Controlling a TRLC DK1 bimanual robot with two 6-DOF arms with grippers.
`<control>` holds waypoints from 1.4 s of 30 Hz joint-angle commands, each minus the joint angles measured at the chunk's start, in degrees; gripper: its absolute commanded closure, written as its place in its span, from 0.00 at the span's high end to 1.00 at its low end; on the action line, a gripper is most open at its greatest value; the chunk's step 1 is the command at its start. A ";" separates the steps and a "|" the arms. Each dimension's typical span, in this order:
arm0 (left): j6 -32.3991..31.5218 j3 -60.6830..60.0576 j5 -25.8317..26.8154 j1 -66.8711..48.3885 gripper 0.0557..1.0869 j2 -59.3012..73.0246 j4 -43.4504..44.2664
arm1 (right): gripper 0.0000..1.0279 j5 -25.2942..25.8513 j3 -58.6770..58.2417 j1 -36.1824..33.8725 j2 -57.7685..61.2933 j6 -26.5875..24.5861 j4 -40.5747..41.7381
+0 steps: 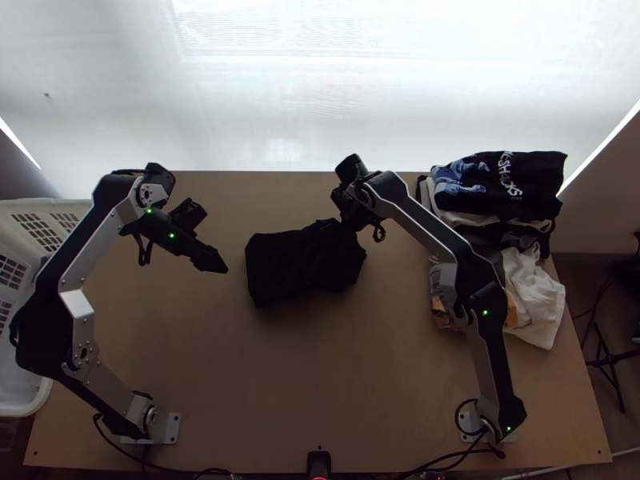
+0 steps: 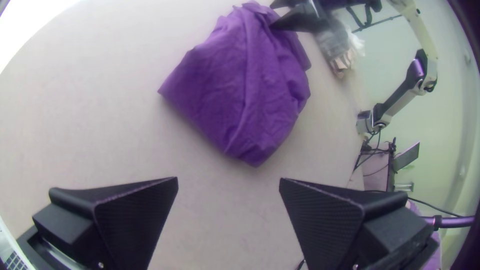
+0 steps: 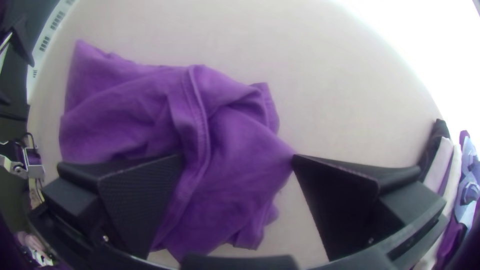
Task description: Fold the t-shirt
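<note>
Plainly, left gripper [image 2: 228, 181] and right gripper [image 3: 237, 159] are gaping wide, empty; misplaced pinching could be rucking the loose t-shirt [image 1: 290, 268] mid-frame.

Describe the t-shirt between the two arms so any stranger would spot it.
On the light wooden table, look just beyond the centre. There lies a loosely folded, plain t-shirt, black in the top view, purple in the wrist views. It lies alone, unlike the pile of white, dark and printed garments at right.

top cam's up high staring steeply down at my counter [image 1: 320, 376], both wrist cams peer closer, all share the t-shirt [image 1: 280, 268]
</note>
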 commanded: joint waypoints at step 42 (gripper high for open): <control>-3.53 -15.90 -3.02 8.56 0.96 -10.66 12.45 | 0.96 -15.78 15.41 16.55 17.16 -6.16 1.15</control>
